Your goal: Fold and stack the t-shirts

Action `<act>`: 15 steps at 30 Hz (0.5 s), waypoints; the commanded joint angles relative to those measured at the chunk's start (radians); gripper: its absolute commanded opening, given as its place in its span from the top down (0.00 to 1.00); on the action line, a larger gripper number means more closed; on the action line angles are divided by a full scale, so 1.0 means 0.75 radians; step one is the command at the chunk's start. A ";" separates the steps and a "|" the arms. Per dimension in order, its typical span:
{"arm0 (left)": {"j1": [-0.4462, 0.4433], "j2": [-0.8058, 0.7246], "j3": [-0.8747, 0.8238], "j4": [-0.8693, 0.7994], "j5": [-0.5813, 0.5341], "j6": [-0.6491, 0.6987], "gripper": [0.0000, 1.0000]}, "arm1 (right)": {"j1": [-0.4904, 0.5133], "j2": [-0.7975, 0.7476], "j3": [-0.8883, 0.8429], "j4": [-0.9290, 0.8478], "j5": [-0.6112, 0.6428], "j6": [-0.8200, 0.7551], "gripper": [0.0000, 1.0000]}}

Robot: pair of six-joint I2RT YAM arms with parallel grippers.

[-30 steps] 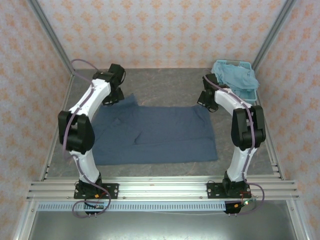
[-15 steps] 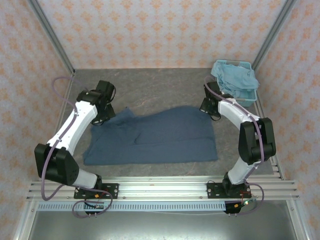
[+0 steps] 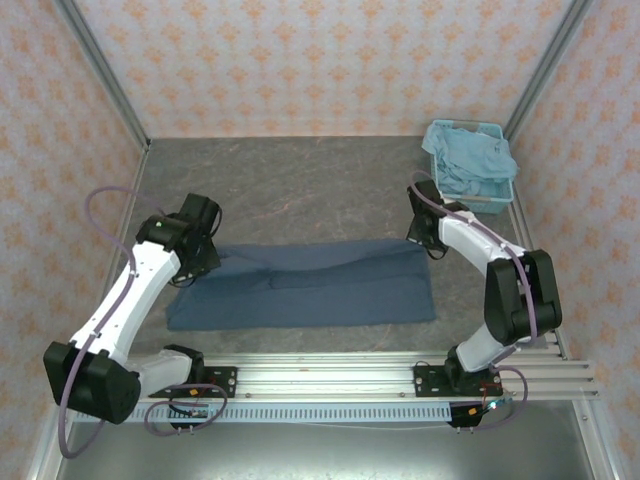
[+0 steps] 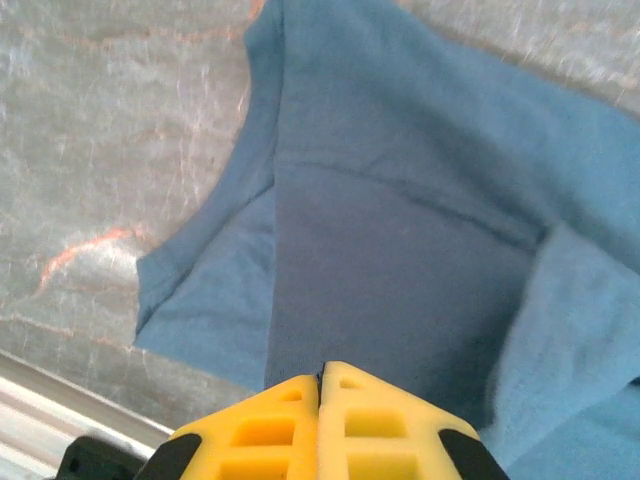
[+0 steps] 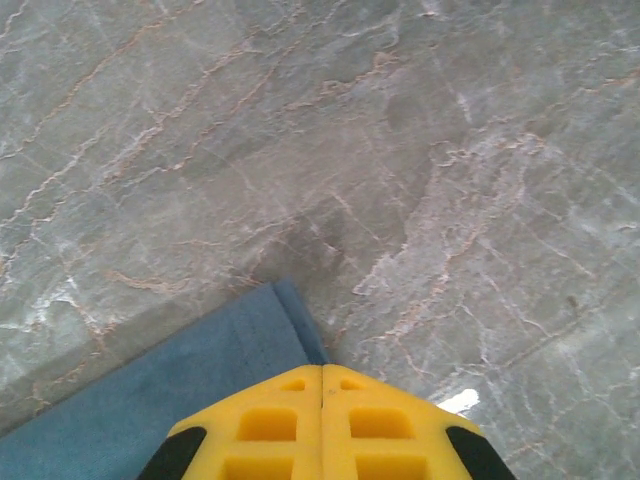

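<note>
While both arms reach low over the grey marbled surface (image 3: 300, 185), I see the dark shirt (image 3: 310, 290) lying flat across its middle as a long band from left to right, folded over on itself lengthwise. The left pincer (image 3: 203, 262) sits at the band's far left corner. From its wrist, the yellow fingers (image 4: 270, 420) are pressed together with the cloth running in under their tips, so it is clamped on the dark shirt (image 4: 400, 250). The right pincer (image 3: 432, 247) sits at the far right corner. Its fingers (image 5: 375, 420) are likewise together, pinching the very corner of the dark shirt (image 5: 180, 400). The pale shirt (image 3: 470, 160) lies crumpled in the basket (image 3: 492, 202) at the far right corner, well apart from the band.
</note>
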 commanded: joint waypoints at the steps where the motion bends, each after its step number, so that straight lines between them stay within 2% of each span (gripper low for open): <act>1: -0.019 -0.045 -0.067 -0.089 -0.021 -0.044 1.00 | 0.007 -0.045 -0.025 -0.093 0.103 0.025 1.00; 15: -0.046 -0.121 -0.153 -0.121 -0.094 -0.107 1.00 | 0.028 -0.098 -0.121 -0.169 0.026 0.079 1.00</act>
